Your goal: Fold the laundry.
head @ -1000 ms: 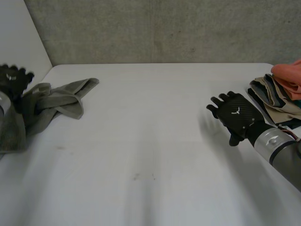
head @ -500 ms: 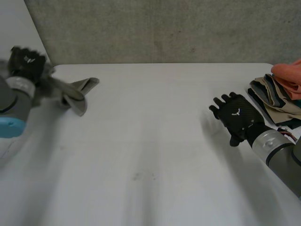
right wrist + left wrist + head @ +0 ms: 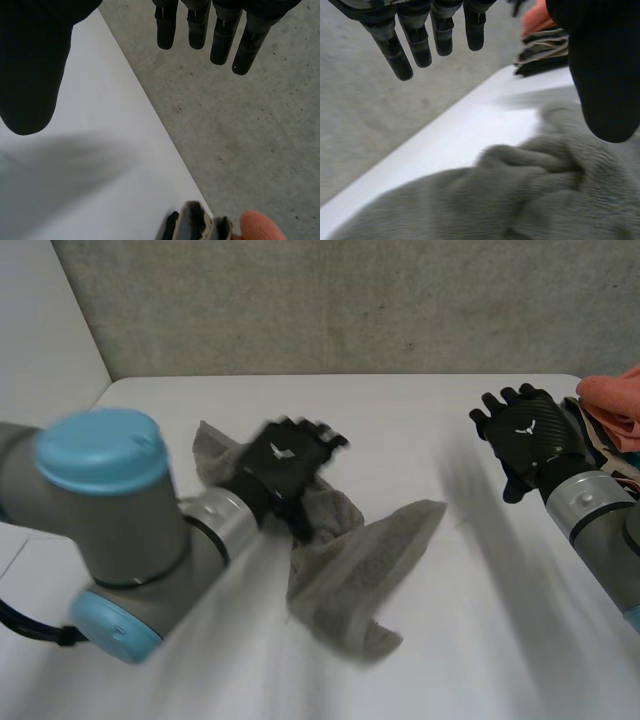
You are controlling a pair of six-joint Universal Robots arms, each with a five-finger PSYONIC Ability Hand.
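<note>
One grey towel [image 3: 350,570] lies crumpled in the middle of the white table [image 3: 400,410]. Left hand [image 3: 283,460] is over the towel's 11 o'clock end, fingers straight, thumb apart. Right hand [image 3: 528,435] hovers at 2 o'clock, fingers spread, beside the stacked clothes [image 3: 610,400].

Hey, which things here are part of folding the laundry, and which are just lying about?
Part of the job:
grey towel, under the left hand
stack of clothes, beside the right hand

Just there:
white table
concrete wall
</note>
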